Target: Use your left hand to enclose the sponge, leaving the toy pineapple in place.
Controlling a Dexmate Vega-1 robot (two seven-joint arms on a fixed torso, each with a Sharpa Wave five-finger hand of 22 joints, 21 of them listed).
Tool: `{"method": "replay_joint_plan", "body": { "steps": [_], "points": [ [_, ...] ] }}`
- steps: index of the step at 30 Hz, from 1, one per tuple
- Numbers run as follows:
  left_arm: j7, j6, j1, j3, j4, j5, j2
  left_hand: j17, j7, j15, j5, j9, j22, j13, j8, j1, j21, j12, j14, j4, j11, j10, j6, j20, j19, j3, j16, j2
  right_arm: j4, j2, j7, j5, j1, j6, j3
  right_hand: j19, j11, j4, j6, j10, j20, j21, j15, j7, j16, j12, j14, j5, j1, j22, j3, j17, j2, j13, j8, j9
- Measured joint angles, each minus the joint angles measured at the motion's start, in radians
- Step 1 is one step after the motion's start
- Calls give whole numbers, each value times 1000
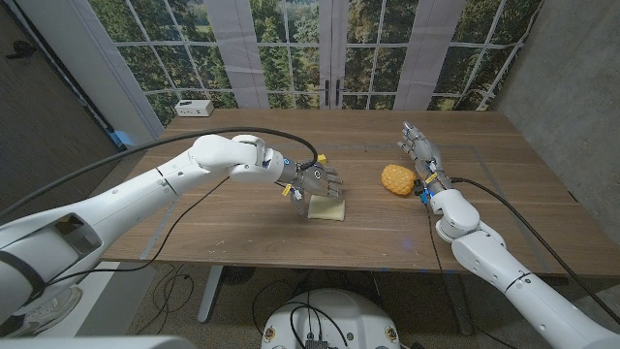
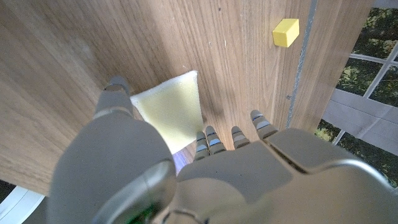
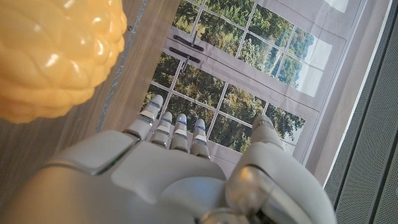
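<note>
The sponge [image 1: 327,208] lies on the wooden table [image 1: 242,228] near its front edge. The left hand [image 1: 317,181] sits directly above the sponge, fingers [image 2: 209,142] apart and reaching down beside it (contact cannot be told). The toy pineapple [image 1: 394,179] lies just beyond and beside the sponge. The right hand [image 1: 422,153] stands next to the pineapple, fingers straight, holding nothing. A small yellow block [image 2: 285,32] lies farther back from the sponge.

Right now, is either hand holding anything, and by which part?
Nothing is held. The left hand hovers over the sponge, fingers apart. The right hand stands beside the toy pineapple, holding nothing.
</note>
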Motion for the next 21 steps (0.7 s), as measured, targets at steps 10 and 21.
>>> {"method": "replay_joint_plan", "body": {
  "steps": [10, 21],
  "points": [
    [25, 27, 6, 0, -11, 11, -7, 0, 1, 0, 4, 0, 0, -1, -11, 22, 0, -4, 0, 0, 16, -16, -20, -1, 9, 0, 0, 11, -14, -4, 3, -3, -9, 7, 3, 0, 0, -4, 0, 0, 0, 0, 0, 0, 0, 0, 0, 0, 0, 0, -4, 0, 0, 0, 0, 0],
    [-38, 35, -19, -7, -25, -35, -28, 0, 7, 9, 7, 0, 0, -1, -23, 30, 0, -8, -2, 0, 18, -29, -36, -1, 9, -9, 0, 9, -27, -6, 3, -2, -29, 22, 12, 0, 0, 0, 4, 0, 0, 0, 0, 4, 0, 0, 0, 0, -9, 0, -8, 0, 1, 0, 0, 0]
  ]
}}
